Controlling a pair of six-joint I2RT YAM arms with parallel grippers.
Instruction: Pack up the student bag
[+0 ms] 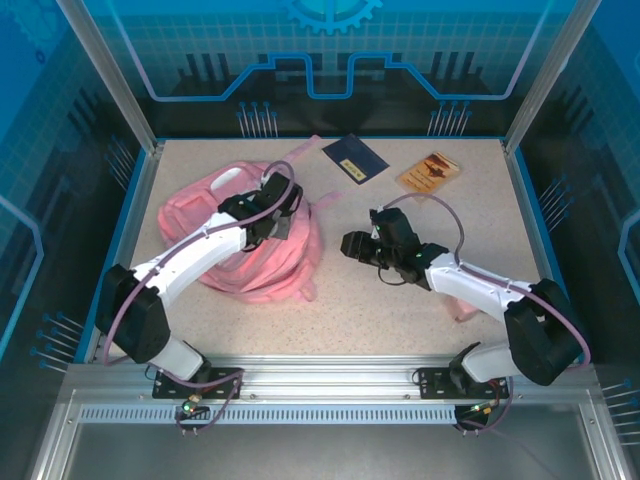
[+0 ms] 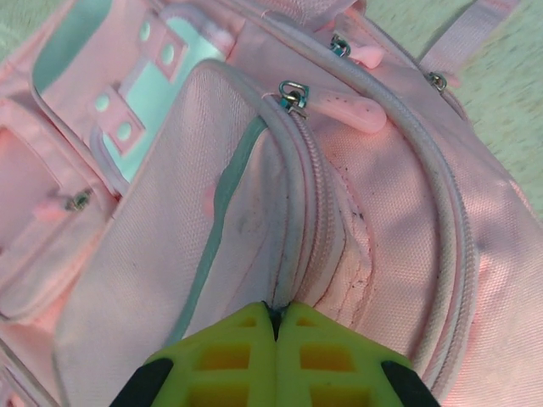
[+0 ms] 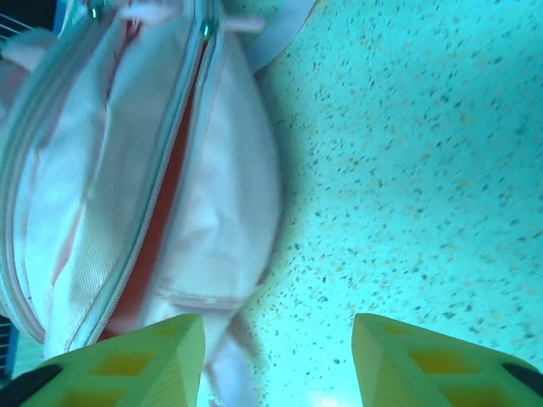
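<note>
Closed left claw (image 2: 276, 312) touches student bag (image 2: 161, 246); right claw (image 3: 278, 326) parted.

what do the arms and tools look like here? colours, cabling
White links and black joint housings on the left arm and right arm. A lilac cable loops along each. The left tool and right tool have blocky yellow-green fingers with square recesses, black behind.
</note>
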